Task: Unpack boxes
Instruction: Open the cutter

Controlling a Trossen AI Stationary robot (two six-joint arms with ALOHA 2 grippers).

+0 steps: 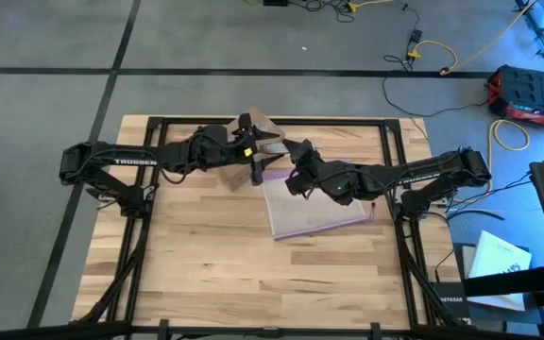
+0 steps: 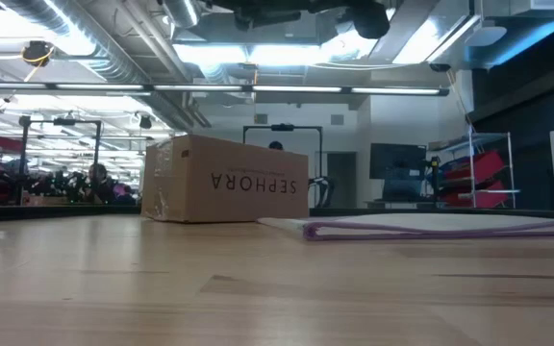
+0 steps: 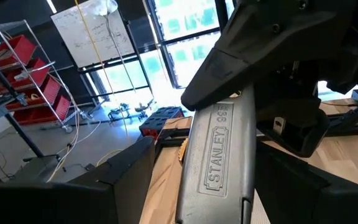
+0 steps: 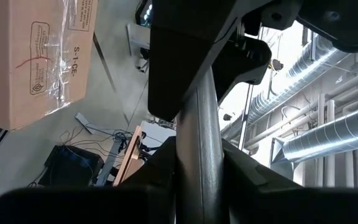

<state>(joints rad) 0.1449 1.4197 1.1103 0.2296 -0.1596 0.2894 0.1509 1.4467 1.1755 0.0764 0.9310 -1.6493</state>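
— Claws meet above the table: my right claw (image 1: 294, 175) clamps the grey metal Stanley knife (image 3: 219, 162), my left claw still part open around it.

— Risk?

— Handover slip. The brown cardboard SEPHORA box (image 2: 225, 179) sits rear-centre on the pale wooden butcher-block table (image 1: 206, 255), workshop beyond.

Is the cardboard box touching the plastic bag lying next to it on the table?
Cannot tell. In the low view the box and the bag nearly meet, but no clear gap or contact shows; from above, the arms cover that spot.
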